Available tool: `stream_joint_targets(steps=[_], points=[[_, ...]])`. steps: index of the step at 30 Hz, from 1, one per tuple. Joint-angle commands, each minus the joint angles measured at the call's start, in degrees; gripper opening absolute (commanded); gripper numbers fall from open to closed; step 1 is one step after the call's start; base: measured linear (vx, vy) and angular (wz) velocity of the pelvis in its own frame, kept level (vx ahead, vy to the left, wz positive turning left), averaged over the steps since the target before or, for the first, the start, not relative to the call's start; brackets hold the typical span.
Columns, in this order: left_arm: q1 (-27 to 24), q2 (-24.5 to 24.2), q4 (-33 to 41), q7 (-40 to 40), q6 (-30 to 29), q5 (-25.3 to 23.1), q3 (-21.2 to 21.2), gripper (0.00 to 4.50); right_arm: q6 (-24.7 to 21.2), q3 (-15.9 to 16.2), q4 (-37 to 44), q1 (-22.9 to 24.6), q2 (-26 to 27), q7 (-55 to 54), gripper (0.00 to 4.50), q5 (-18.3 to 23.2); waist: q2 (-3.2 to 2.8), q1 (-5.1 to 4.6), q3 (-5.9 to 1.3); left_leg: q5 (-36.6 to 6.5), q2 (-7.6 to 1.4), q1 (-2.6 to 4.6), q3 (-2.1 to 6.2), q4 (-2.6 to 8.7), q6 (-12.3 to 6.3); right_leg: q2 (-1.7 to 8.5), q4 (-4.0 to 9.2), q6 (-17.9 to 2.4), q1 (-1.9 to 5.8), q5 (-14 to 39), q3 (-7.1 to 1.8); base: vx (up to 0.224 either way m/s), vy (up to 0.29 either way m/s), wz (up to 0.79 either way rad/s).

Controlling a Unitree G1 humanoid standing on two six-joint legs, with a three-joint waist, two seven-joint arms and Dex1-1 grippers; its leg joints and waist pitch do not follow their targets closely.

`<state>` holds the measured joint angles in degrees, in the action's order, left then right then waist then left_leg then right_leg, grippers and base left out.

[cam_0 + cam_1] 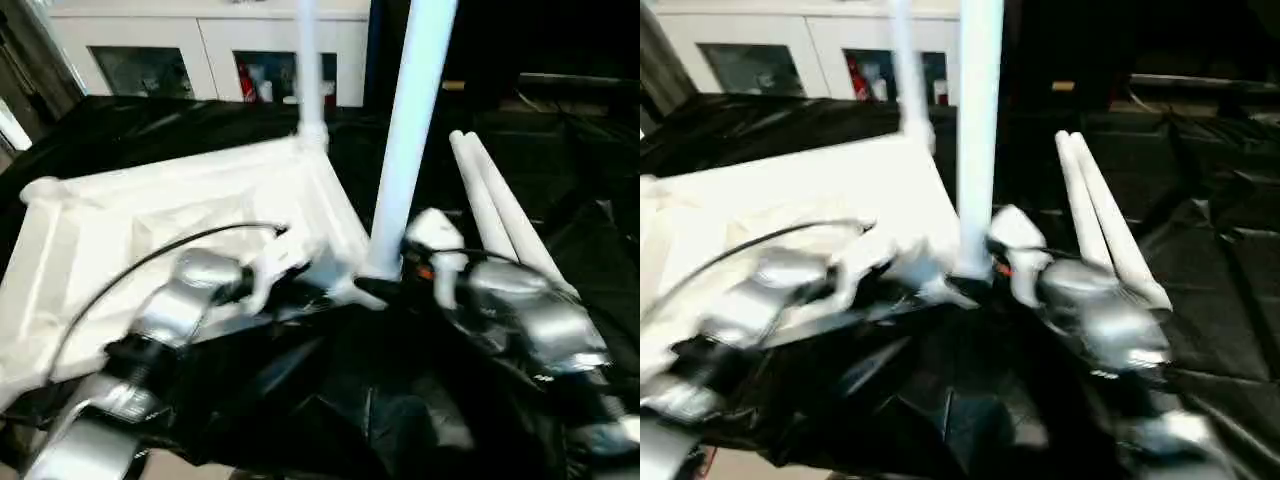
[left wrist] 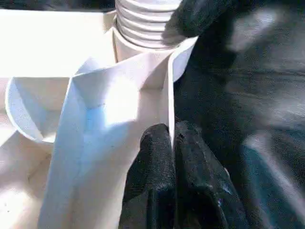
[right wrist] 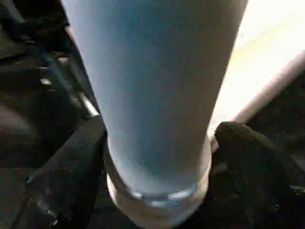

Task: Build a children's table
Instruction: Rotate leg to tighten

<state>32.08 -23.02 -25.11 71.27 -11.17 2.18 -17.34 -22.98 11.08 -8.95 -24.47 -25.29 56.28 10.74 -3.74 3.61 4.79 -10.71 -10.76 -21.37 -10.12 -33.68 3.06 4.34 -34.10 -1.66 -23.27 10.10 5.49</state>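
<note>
A: Head view status?
B: I see the table top [image 1: 150,220] upside down at 9 o'clock, one leg [image 1: 410,130] upright in its near corner socket.
A: Wrist views?
B: Left end effector [image 2: 172,143] clamps the top's rim; right end effector [image 3: 157,157] straddles the leg, spread wide.
</note>
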Motion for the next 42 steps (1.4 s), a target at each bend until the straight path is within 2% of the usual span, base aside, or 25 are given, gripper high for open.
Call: stream_joint_targets(steps=[1, 6, 7, 8, 9, 10, 11, 13, 19, 22, 23, 24, 25, 26, 28, 30, 32, 33, 35, 36, 37, 39, 41, 42], points=[[0.7, -0.6, 2.1, 4.4, 2.0, 1.8, -0.7, 0.00, -1.0, 1.1, 2.7, 0.4, -1.8, 3.1, 3.88, 0.6, 0.14, 0.00, -3.79, -10.9, -2.72, 0.80, 0.70, 3.75, -4.51, 4.25, 4.14, -13.0, 3.25, 11.8, -3.47, 0.000, 0.000, 0.00], [1.4, -1.3, 1.5, 4.7, 2.4, 1.5, -0.7, 0.00, -0.2, 2.4, 2.3, 0.2, -2.3, 3.4, 3.88, -0.9, 0.22, -0.16, -3.76, -9.9, -2.69, 0.58, 0.85, 3.78, -3.91, 4.29, 3.99, -12.7, 3.33, 11.4, -3.50, 0.000, 0.000, 0.00], [1.7, -1.4, 1.1, 4.8, 2.8, 1.4, -0.7, 0.00, -0.4, 2.8, 2.3, 0.2, -2.3, 3.4, 3.72, -0.7, 0.28, -0.21, -3.86, -9.1, -2.59, 0.49, 0.83, 3.67, -4.12, 4.26, 3.88, -12.9, 3.42, 10.3, -3.48, 0.000, 0.000, 0.00], [1.8, -1.5, 1.0, 4.9, 3.0, 1.5, -0.7, 0.00, -0.5, 2.9, 2.4, 0.2, -2.2, 3.4, 3.61, -0.7, 0.37, -0.23, -3.65, -9.0, -2.60, 0.47, 0.81, 3.72, -4.27, 4.26, 3.92, -12.9, 3.30, 10.2, -3.49, 0.000, 0.000, 0.00], [1.9, -1.5, 0.9, 5.1, 3.0, 1.5, -0.7, 0.00, -0.6, 3.3, 2.5, 0.3, -2.0, 3.3, 3.61, -0.8, 0.31, -0.21, -3.77, -8.5, -2.58, 0.49, 0.81, 3.65, -4.49, 4.23, 3.80, -13.0, 3.37, 9.6, -3.47, 0.000, 0.000, 0.00], [1.9, -1.5, 0.9, 5.1, 3.0, 1.5, -0.7, 0.00, -0.6, 3.3, 2.5, 0.3, -2.0, 3.2, 3.42, -0.9, 0.24, -0.21, -3.65, -8.4, -2.59, 0.45, 0.81, 3.66, -4.60, 4.23, 3.80, -13.1, 3.31, 9.4, -3.48, 0.000, 0.000, 0.00], [1.9, -1.5, 1.1, 5.1, 2.9, 1.5, -0.8, 0.00, -1.0, 3.4, 2.8, 0.5, -1.8, 3.2, 3.42, -0.7, 0.25, -0.26, -3.58, -8.7, -2.59, 0.48, 0.80, 3.69, -4.69, 4.19, 3.87, -13.1, 3.28, 9.5, -3.45, 0.000, 0.000, 0.00], [1.9, -1.5, 1.2, 5.2, 2.9, 1.5, -0.8, 0.00, -1.4, 3.5, 3.2, 0.6, -1.6, 3.1, 3.14, -0.5, 0.27, -0.28, -3.45, -9.3, -2.62, 0.50, 0.82, 3.77, -4.53, 4.21, 3.95, -12.9, 3.30, 10.5, -3.45, 0.000, 0.000, 0.00], [1.4, -1.5, 1.8, 4.8, 2.5, 1.5, -0.7, 0.00, -1.9, 3.9, 4.0, 1.7, -0.7, 2.5, 2.80, 0.1, 0.17, -0.37, -3.16, -10.6, -2.67, 0.60, 0.90, 3.98, -3.89, 4.20, 4.16, -12.3, 3.18, 12.1, -3.50, 0.000, 0.000, 0.00], [1.6, -0.7, 1.4, 2.8, 0.9, 1.2, -0.3, 0.00, -2.9, 2.7, 3.4, 2.6, 1.6, -0.7, 2.77, 0.9, 0.10, -0.44, -3.05, -10.9, -2.67, 0.58, 0.92, 4.09, -3.64, 4.26, 4.27, -12.3, 3.11, 12.5, -3.49, 0.000, 0.000, 0.00], [2.4, 0.7, 0.8, -0.1, -0.7, 1.3, 0.6, 0.00, -3.0, 1.5, 1.8, 2.9, 4.4, -4.8, 2.77, 0.6, -0.07, -0.56, -3.02, -11.2, -2.73, 0.62, 0.95, 4.12, -3.06, 4.38, 4.31, -12.5, 3.02, 12.8, -3.53, 0.000, 0.000, 0.00], [2.4, 0.7, 0.8, -0.1, -0.7, 1.3, 0.6, 0.00, -3.0, 1.5, 1.8, 2.9, 4.4, -4.8, 2.77, 0.6, -0.04, -0.69, -2.95, -11.7, -2.66, 0.52, 0.98, 4.19, -2.82, 4.34, 4.36, -12.4, 3.04, 13.4, -3.48, 0.000, 0.000, 0.00], [3.7, 2.7, -0.2, -3.9, -2.9, 0.9, 1.5, 0.00, -2.5, 0.3, -1.2, 2.6, 7.9, -10.7, 2.76, -0.5, -0.16, -0.86, -2.98, -12.5, -2.50, 0.65, 0.98, 4.21, -2.33, 4.31, 4.53, -12.2, 3.05, 14.5, -3.43, 0.000, 0.000, 0.00], [3.9, 3.0, -0.3, -4.4, -3.2, 0.8, 1.6, 0.00, -2.4, 0.2, -1.6, 2.6, 8.3, -11.4, 2.76, -0.7, -0.13, -1.04, -2.86, -12.8, -2.47, 0.64, 0.89, 4.22, -2.04, 4.27, 4.61, -12.0, 2.91, 15.0, -3.47, 0.000, 0.000, 0.00], [6.1, 6.5, -2.1, -10.8, -6.5, -0.4, 2.2, 0.00, -3.5, -2.7, -7.5, 1.0, 15.0, -23.4, 2.76, -2.4, -0.06, -1.55, -2.80, -13.4, -2.31, 0.55, 1.13, 4.36, -0.88, 4.40, 4.75, -11.6, 3.01, 16.9, -3.35, 0.000, 0.000, 0.00], [7.4, 8.9, -3.4, -14.3, -8.0, -0.7, 2.6, 0.00, -3.4, -4.1, -10.9, -0.2, 18.7, -29.8, 2.76, -3.1, -0.20, -2.29, -2.75, -13.8, -2.12, 0.39, 1.29, 4.42, -0.04, 4.37, 4.83, -11.1, 3.14, 17.8, -3.21, 0.000, 0.000, 0.00], [8.3, 10.6, -4.5, -16.7, -8.9, -0.7, 3.1, 0.00, -2.6, -4.6, -13.3, -1.3, 21.2, -33.8, 2.76, -3.6, -0.36, -2.56, -2.95, -13.3, -2.06, 0.52, 1.28, 4.29, -0.26, 4.33, 4.78, -11.2, 3.16, 15.9, -3.30, 0.000, 0.000, 0.00], [9.6, 13.1, -6.2, -20.1, -8.8, -1.6, 2.9, 0.00, -0.6, -4.7, -17.3, -3.4, 25.1, -38.2, 2.76, -4.3, -0.37, -2.82, -3.00, -12.5, -1.96, 0.42, 1.11, 4.16, -0.74, 4.31, 4.75, -11.7, 3.09, 14.0, -3.37, 0.000, 0.000, 0.00], [10.1, 14.0, -7.1, -21.2, -8.3, -2.0, 2.7, 0.00, 0.7, -4.1, -18.4, -4.1, 26.4, -38.5, 2.76, -4.7, -0.28, -3.10, -3.02, -12.0, -1.80, 0.34, 1.13, 4.16, -1.23, 4.23, 4.75, -12.1, 3.35, 13.1, -3.24, 0.000, 0.000, 0.00], [10.3, 14.2, -7.3, -21.4, -7.8, -2.1, 2.4, 0.00, 1.3, -3.5, -18.6, -4.4, 26.8, -37.7, 3.11, -4.9, -0.51, -3.03, -2.99, -11.7, -1.83, 0.36, 1.11, 4.08, -1.84, 4.28, 4.72, -12.1, 3.42, 12.6, -3.25, 0.000, 0.000, 0.00], [10.3, 14.3, -7.5, -21.4, -7.4, -2.5, 2.1, 0.00, 1.3, -3.5, -18.6, -4.5, 27.1, -37.5, 3.32, -5.0, -0.45, -3.04, -3.02, -11.2, -1.96, 0.29, 1.09, 4.10, -2.38, 4.21, 4.60, -12.3, 3.49, 11.4, -3.27, 0.000, 0.000, 0.00], [10.3, 14.3, -7.7, -21.2, -6.6, -3.1, 1.6, 0.00, 1.2, -3.5, -18.5, -4.6, 27.7, -36.6, 3.45, -5.0, -0.53, -3.12, -2.87, -11.6, -2.05, 0.27, 1.11, 4.23, -2.95, 4.12, 4.60, -12.6, 3.45, 11.2, -3.23, 0.000, 0.000, 0.00], [10.0, 14.3, -7.3, -21.0, -7.2, -3.0, 1.6, 0.00, 1.1, -3.9, -18.4, -4.8, 28.0, -35.8, 3.82, -5.1, -0.54, -3.23, -2.70, -13.4, -2.13, 0.42, 1.12, 4.37, -2.72, 4.20, 4.80, -12.4, 3.37, 13.5, -3.22, 0.000, 0.000, 0.00], [9.8, 14.2, -7.0, -21.0, -7.3, -2.9, 1.8, 0.00, 1.2, -4.4, -18.7, -4.9, 28.0, -35.6, 3.82, -4.7, -0.55, -3.26, -2.68, -13.8, -2.15, 0.49, 1.13, 4.40, -2.56, 4.21, 4.85, -12.2, 3.32, 14.3, -3.23, 0.000, 0.000, 0.00]])
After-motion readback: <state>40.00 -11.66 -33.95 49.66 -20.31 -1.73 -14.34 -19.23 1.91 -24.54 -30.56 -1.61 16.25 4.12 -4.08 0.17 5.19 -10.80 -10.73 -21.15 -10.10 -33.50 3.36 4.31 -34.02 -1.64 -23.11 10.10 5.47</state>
